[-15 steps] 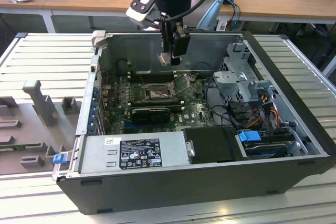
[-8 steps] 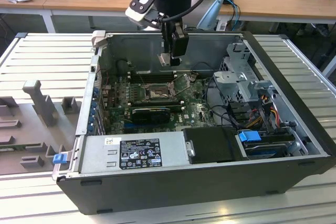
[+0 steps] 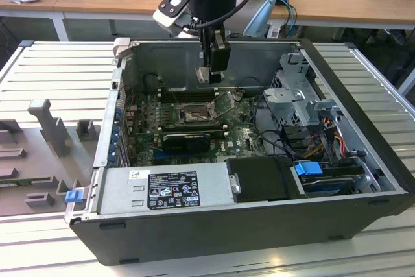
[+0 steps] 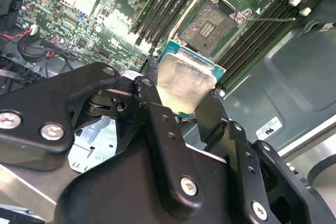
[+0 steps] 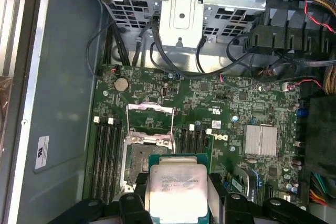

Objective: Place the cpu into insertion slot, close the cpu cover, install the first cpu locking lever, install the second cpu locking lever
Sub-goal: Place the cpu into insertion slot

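Note:
My gripper is shut on the cpu, a flat square chip with a pale metal top and a green edge, held by two opposite sides between the black fingers. In the exterior view the gripper hangs inside the open computer case, above the motherboard and a little behind the insertion slot. The insertion slot is a dark square socket with bare contacts, partly hidden by the held cpu. The cpu cover stands swung open at the slot's right side in the exterior view. A thin locking lever sticks out beside the insertion slot.
Black memory slots flank the socket on both sides. A silver drive cage with bundled cables stands at the exterior view's right. A long black expansion card and the power supply lie nearer the camera. A silver heatsink sits on the board.

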`<control>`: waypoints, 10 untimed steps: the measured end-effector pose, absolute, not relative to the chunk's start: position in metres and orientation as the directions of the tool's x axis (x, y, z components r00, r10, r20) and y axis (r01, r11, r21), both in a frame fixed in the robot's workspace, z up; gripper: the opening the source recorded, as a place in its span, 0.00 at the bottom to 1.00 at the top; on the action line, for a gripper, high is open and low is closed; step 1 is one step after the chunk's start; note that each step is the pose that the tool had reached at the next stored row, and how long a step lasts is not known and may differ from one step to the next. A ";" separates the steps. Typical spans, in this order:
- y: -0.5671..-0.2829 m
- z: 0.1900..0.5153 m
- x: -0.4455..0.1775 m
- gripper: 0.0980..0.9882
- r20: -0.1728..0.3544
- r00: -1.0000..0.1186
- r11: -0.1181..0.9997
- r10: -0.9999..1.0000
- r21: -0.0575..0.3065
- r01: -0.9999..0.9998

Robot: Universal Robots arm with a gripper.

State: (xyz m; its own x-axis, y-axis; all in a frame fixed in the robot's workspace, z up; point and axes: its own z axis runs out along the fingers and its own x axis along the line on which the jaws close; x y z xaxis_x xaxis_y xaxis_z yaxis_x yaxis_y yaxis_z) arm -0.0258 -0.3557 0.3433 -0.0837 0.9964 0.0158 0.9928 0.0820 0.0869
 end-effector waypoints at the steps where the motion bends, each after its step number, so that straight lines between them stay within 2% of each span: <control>1: -0.356 0.343 -0.026 0.48 0.016 -0.078 0.076 0.997 0.087 0.993; 10: -0.356 0.342 -0.026 0.48 0.016 -0.042 0.040 0.999 0.087 0.995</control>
State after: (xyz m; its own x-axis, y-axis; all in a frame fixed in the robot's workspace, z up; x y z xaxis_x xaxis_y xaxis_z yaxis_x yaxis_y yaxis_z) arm -0.0258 -0.3557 0.3419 -0.0417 0.9990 0.0158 0.9954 0.0402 0.0869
